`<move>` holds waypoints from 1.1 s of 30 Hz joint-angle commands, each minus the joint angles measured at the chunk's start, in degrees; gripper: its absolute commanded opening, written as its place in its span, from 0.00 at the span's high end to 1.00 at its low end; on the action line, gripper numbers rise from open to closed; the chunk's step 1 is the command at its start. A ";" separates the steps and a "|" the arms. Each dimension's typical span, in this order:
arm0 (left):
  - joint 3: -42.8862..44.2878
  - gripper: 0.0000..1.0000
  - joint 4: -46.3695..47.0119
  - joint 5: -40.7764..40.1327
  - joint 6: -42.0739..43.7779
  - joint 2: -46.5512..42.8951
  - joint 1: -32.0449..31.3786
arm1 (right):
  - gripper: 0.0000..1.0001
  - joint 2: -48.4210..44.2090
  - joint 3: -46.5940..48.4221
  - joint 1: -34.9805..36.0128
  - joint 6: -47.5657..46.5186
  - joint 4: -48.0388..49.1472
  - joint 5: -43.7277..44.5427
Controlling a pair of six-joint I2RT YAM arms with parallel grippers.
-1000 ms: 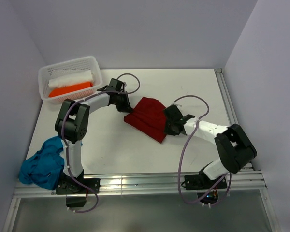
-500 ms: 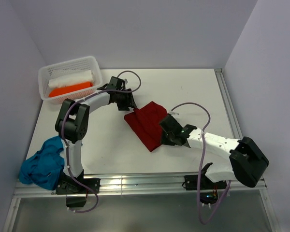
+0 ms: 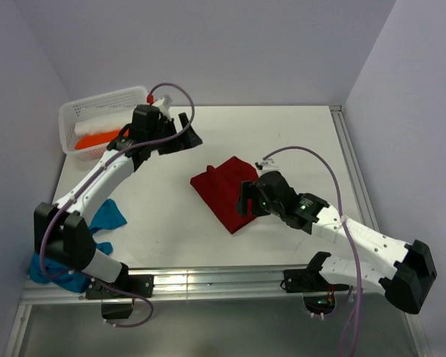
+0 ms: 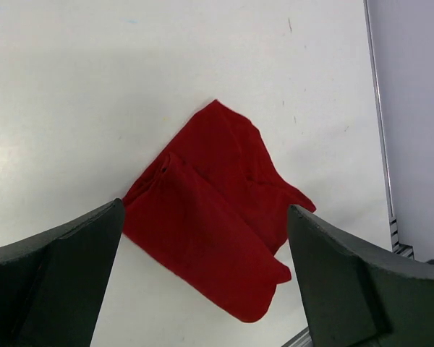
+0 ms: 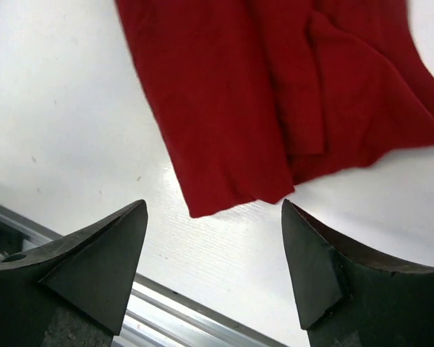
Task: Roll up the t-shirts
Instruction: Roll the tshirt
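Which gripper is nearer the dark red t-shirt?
Right. The right gripper hovers at the dark red t-shirt's right edge; the left gripper is apart, toward the far left.

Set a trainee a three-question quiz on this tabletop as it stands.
1. True or false: the right tool stands open beside the dark red t-shirt, holding nothing.
2. What lies in the white basket? A: orange and white cloth. B: the dark red t-shirt. C: nothing.
3. Name the colour of the heaped t-shirt by the left arm's base.
Key: 1 true; 2 A; 3 teal-blue.
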 commanded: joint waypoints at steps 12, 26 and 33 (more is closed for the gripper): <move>-29.71 0.00 15.43 2.52 -8.97 -13.30 4.11 | 0.13 25.26 17.94 15.23 -18.54 5.45 9.01; -33.23 0.01 14.38 1.47 -8.44 -16.90 6.22 | 0.12 43.55 26.29 15.94 -20.75 2.47 24.04; -37.63 0.01 20.51 6.03 -12.13 -15.67 7.89 | 0.12 45.58 26.47 17.26 -21.63 2.81 26.86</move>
